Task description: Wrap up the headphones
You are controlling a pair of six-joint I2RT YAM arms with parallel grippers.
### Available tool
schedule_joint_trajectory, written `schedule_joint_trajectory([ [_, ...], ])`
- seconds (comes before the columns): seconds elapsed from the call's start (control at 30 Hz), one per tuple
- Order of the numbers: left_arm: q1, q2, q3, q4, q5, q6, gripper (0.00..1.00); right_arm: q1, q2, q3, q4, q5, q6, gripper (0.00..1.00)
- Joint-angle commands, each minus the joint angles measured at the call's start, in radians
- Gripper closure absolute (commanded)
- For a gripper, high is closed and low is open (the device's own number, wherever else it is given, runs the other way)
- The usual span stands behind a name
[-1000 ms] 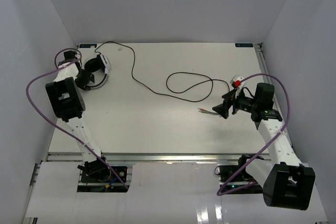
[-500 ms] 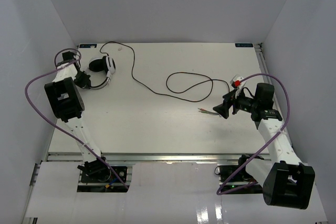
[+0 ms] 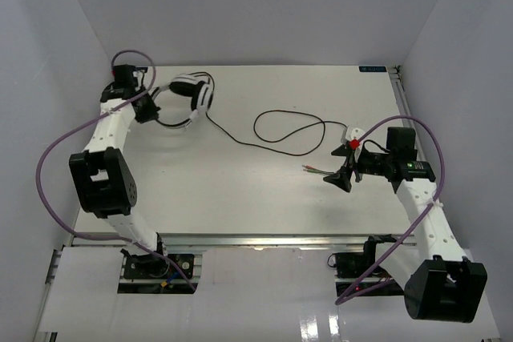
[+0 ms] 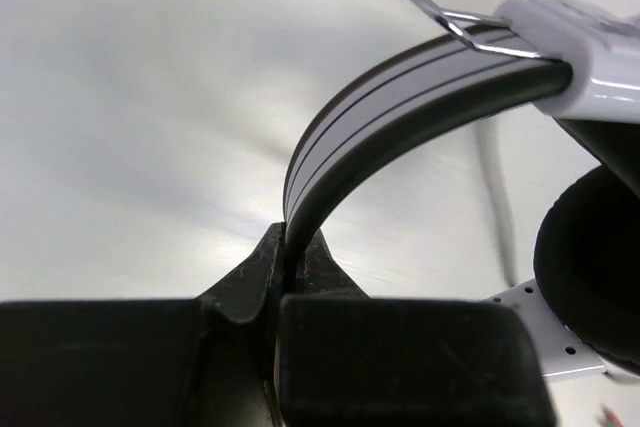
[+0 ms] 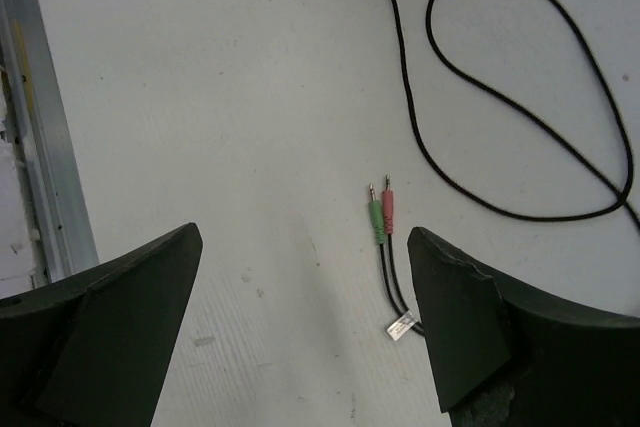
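Note:
The headphones hang tilted at the back left, white with black ear pads. My left gripper is shut on their white headband, which arches up out of the closed jaws of the left gripper. One black ear cup shows at the right edge. The thin dark cord loops across the table to green and red plugs. My right gripper hovers open just right of them. In the right wrist view the plugs lie near the right finger of the right gripper, untouched.
The table's metal front rail runs along the left of the right wrist view. White enclosure walls stand close at left, right and back. A purple arm cable arcs beside the left arm. The cord's loop lies beyond the right gripper.
My left gripper closed on the headband and carried the headphones up and to the right, pulling the cord's near end along. The right gripper shifted slightly nearer, by the plugs.

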Motion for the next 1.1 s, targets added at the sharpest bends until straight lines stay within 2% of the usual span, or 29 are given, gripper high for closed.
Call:
schedule_joint_trajectory([
  [0.0, -0.224, -0.161, 0.054, 0.069, 0.085, 0.081, 1.00, 0.054, -0.070, 0.105, 0.020, 0.010, -0.112, 0.10],
  [0.17, -0.327, -0.219, 0.135, 0.021, 0.122, 0.066, 1.00, 0.082, -0.112, 0.130, 0.386, 0.081, 0.243, 0.10],
  [0.23, -0.352, -0.243, 0.156, 0.008, 0.144, 0.070, 1.00, 0.082, -0.079, 0.182, 0.455, 0.063, 0.323, 0.10],
  [0.27, -0.357, -0.252, 0.161, 0.004, 0.154, 0.069, 1.00, 0.081, -0.065, 0.205, 0.453, 0.038, 0.326, 0.10],
  [0.37, -0.368, -0.300, 0.180, -0.015, 0.212, 0.062, 1.00, 0.080, -0.003, 0.243, 0.389, -0.203, 0.281, 0.10],
  [0.47, -0.395, -0.351, 0.168, -0.017, 0.256, 0.038, 1.00, 0.083, 0.042, 0.179, 0.581, -0.307, 0.413, 0.10],
  [0.53, -0.416, -0.377, 0.156, -0.019, 0.282, 0.023, 1.00, 0.083, 0.063, 0.123, 0.685, -0.295, 0.435, 0.10],
  [0.67, -0.442, -0.427, 0.123, -0.022, 0.321, -0.009, 1.00, 0.114, 0.156, 0.183, 0.745, -0.243, 0.498, 0.10],
  [0.83, -0.458, -0.470, 0.089, -0.022, 0.367, -0.045, 1.00, 0.238, 0.249, 0.307, 0.752, -0.035, 0.528, 0.10],
  [0.93, -0.460, -0.493, 0.092, -0.025, 0.382, -0.049, 1.00, 0.261, 0.280, 0.294, 0.853, 0.100, 0.611, 0.10],
  [1.07, -0.460, -0.510, 0.097, -0.030, 0.412, -0.058, 1.00, 0.265, 0.315, 0.262, 0.973, 0.087, 0.679, 0.10],
])
